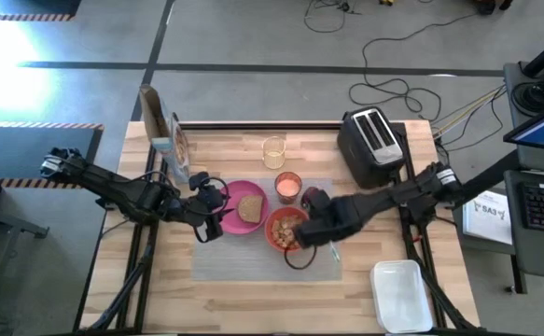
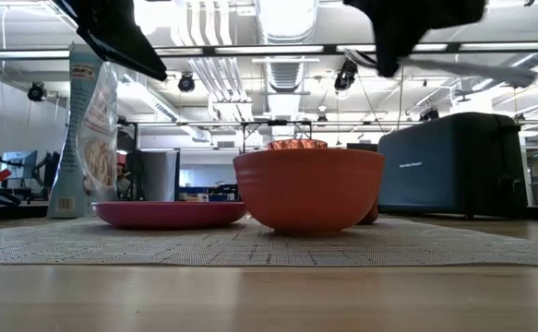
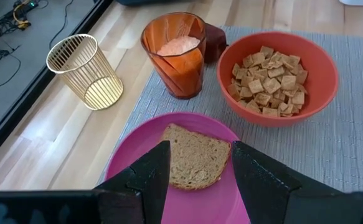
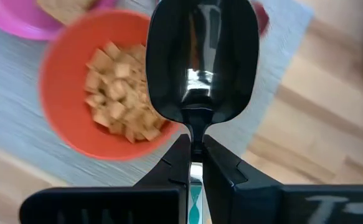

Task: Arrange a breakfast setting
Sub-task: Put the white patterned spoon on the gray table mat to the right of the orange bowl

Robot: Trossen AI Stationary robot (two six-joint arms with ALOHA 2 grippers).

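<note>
Wooden table | your right gripper pinched the black spoon above the cereal-filled red-orange bowl | left gripper spread beside it | risk: spoon could have tipped cereal out.

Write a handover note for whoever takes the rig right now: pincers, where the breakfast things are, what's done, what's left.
Right pincer: shut on the spoon, held above the bowl's edge.
Left pincer: open, empty, hovering at the plate by the toast.
On the placemat: plate with toast; bowl, filled with cereal; cup holding an orange drink; small dark-red fruit beside the cup.
Done: plate, toast, bowl, cup and fruit placed.
Left: probably setting the spoon down by the bowl, then backing both arms away.
</note>
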